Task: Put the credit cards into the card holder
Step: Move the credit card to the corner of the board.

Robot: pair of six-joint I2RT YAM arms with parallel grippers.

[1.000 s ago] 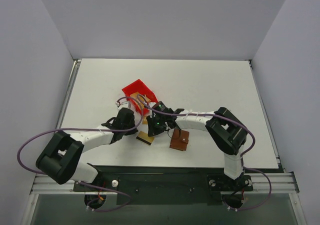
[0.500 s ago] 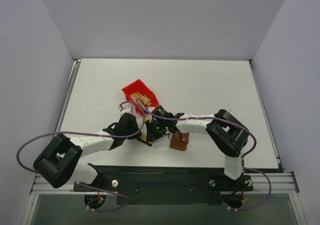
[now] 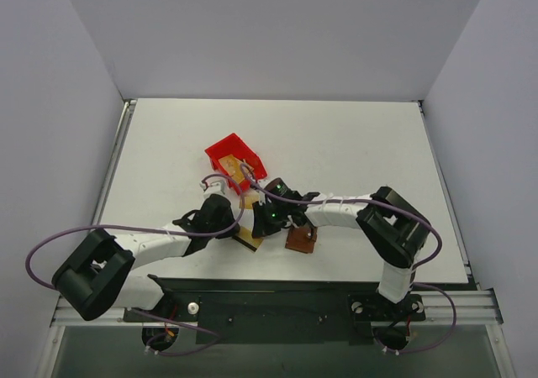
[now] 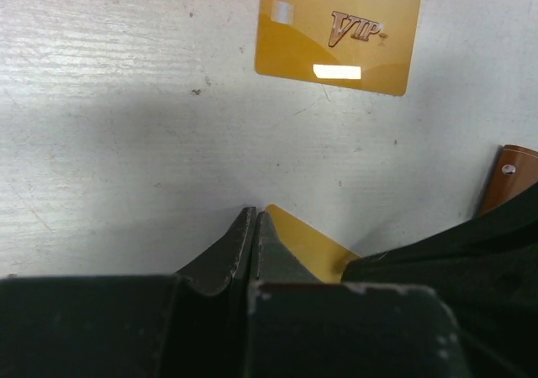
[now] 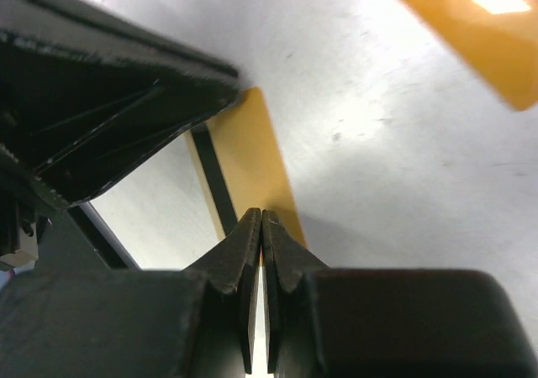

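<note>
Shows two gold-tan credit cards lying flat on the white table (image 3: 353, 143), close to its near edge and between the two arms.

Bears, on the farther VIP card (image 4: 336, 32), a slanted bronze "VIP" mark, a small pale chip patch near one corner and a white bar of glare; has rounded corners and a glossy face.

Carries, on the nearer striped card (image 5: 248, 164), a dark band along one long edge, with plain gold beside it.

Places the striped card just left of the card holder (image 3: 301, 239), a small brown leather-like square with a metal stud near the corner seen from the left wrist.

Sets the red bin (image 3: 234, 160) farther back on the table, beyond both grippers.

Presents the left gripper (image 4: 253, 218) with fingers pressed together and holding the striped card by one end, tips down close to the table.

Presents the right gripper (image 5: 261, 220) likewise closed tight, tips meeting at the opposite end of that card; cannot tell whether touching it.

Puts the two grippers near each other, facing across the striped card.
</note>
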